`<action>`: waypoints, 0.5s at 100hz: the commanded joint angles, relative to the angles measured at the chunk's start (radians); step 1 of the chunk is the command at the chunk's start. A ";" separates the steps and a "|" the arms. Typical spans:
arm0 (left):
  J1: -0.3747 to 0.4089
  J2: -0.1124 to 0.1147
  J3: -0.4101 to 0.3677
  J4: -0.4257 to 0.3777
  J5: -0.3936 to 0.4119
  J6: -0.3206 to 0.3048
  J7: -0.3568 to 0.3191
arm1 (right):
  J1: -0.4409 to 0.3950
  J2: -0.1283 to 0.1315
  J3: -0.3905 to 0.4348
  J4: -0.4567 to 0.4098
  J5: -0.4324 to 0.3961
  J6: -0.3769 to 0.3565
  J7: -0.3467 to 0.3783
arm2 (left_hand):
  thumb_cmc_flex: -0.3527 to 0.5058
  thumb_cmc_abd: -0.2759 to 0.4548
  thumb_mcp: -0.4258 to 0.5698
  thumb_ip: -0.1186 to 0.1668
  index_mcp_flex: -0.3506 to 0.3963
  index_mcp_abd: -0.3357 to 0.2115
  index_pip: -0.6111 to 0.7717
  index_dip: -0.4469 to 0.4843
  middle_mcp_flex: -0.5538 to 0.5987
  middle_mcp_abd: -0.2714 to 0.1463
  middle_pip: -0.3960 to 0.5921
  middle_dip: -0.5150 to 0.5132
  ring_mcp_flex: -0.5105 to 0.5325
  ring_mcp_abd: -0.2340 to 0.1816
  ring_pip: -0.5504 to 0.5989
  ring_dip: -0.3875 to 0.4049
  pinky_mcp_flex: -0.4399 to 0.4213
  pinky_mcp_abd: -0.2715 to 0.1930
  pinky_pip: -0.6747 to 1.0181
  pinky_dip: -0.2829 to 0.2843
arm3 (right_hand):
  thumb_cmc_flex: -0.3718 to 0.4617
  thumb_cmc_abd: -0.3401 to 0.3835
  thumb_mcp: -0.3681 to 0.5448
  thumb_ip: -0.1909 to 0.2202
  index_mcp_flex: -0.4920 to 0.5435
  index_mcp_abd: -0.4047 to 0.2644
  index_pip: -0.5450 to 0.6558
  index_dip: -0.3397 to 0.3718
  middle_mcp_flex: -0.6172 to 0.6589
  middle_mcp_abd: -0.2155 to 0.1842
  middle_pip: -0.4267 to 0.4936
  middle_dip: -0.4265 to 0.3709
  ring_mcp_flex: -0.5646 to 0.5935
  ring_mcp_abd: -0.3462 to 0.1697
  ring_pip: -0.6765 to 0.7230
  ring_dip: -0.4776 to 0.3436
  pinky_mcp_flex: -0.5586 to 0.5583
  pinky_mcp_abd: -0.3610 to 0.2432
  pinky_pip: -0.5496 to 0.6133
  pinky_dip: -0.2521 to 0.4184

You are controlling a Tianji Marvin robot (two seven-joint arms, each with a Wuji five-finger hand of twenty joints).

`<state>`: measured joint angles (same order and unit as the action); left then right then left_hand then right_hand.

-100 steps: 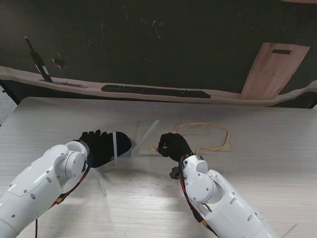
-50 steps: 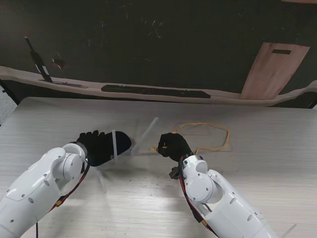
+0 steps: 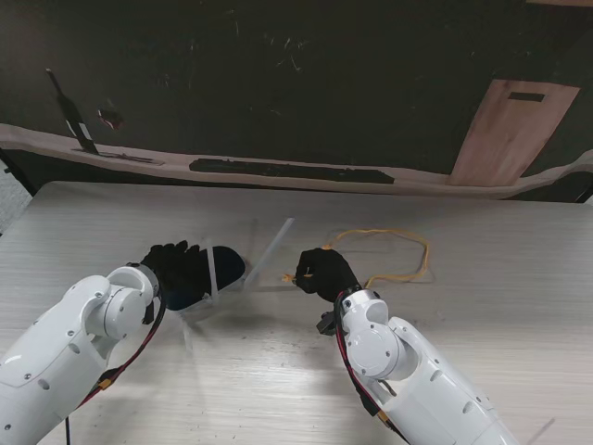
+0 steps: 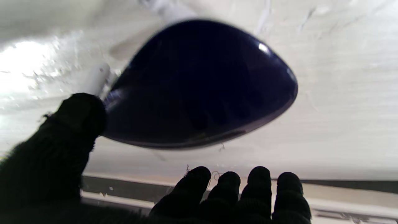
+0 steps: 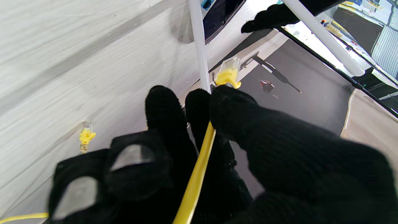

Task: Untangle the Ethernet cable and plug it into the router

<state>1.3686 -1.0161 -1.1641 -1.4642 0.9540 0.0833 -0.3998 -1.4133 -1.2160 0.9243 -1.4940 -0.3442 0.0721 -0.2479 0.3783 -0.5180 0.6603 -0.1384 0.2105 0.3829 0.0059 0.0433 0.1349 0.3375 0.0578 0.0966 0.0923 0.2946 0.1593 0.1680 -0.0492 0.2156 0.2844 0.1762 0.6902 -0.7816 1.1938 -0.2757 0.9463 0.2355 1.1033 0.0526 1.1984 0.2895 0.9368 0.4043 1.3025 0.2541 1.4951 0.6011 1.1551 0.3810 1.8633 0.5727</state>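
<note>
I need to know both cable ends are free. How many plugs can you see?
2. One plug sticks out of the right hand, pinched just behind it. The other plug lies loose on the table.

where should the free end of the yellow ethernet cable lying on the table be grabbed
Judging by its pose, grip the yellow Ethernet cable on the yellow boot just behind the clear plug of its free end. That end lies flat on the pale wooden table, so pinch from above across its sides, leaving the clear tip exposed. The right hand already pinches the other plug.
</note>
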 commanded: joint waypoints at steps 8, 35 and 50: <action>-0.008 0.012 0.016 -0.003 0.003 -0.004 -0.054 | -0.004 -0.002 -0.003 -0.005 0.004 -0.002 0.015 | -0.046 -0.022 0.034 -0.009 -0.006 0.001 -0.003 0.011 -0.014 -0.002 -0.017 -0.001 -0.033 -0.002 -0.020 -0.004 -0.007 -0.003 -0.026 -0.025 | 0.042 0.023 0.016 -0.002 0.015 0.001 0.038 0.004 0.106 0.122 0.075 0.002 -0.004 0.007 0.064 0.019 0.033 -0.176 0.219 0.008; -0.034 0.009 0.064 0.043 0.033 0.010 -0.003 | -0.004 -0.002 -0.003 -0.006 0.004 0.002 0.017 | -0.035 -0.012 0.027 -0.006 -0.028 0.006 -0.014 0.006 -0.017 -0.006 -0.025 -0.007 -0.032 -0.003 -0.021 0.000 -0.004 -0.006 -0.030 -0.026 | 0.044 0.022 0.016 -0.002 0.015 0.009 0.037 0.001 0.109 0.126 0.075 0.001 -0.004 0.010 0.064 0.020 0.032 -0.173 0.220 0.008; -0.063 0.011 0.102 0.085 0.024 0.020 -0.008 | -0.003 -0.002 -0.003 -0.005 0.005 0.005 0.017 | -0.030 -0.018 0.033 -0.004 -0.025 -0.002 -0.012 0.005 -0.012 -0.020 -0.020 -0.005 -0.030 -0.013 -0.021 0.002 -0.004 -0.007 -0.040 -0.031 | 0.047 0.020 0.017 -0.002 0.017 0.021 0.036 -0.004 0.113 0.131 0.074 0.001 -0.004 0.014 0.066 0.021 0.032 -0.170 0.221 0.009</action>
<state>1.3177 -1.0034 -1.0762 -1.3971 0.9823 0.0958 -0.3865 -1.4124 -1.2161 0.9230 -1.4937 -0.3438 0.0749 -0.2469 0.3763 -0.5174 0.6665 -0.1384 0.2106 0.3865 -0.0080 0.0434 0.1349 0.3248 0.0467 0.0966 0.0923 0.2919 0.1567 0.1680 -0.0492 0.2156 0.2741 0.1757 0.6996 -0.7813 1.1934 -0.2757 0.9463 0.2550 1.1033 0.0526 1.1984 0.2895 0.9376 0.4043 1.3025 0.2541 1.4951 0.6012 1.1550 0.3810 1.8634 0.5727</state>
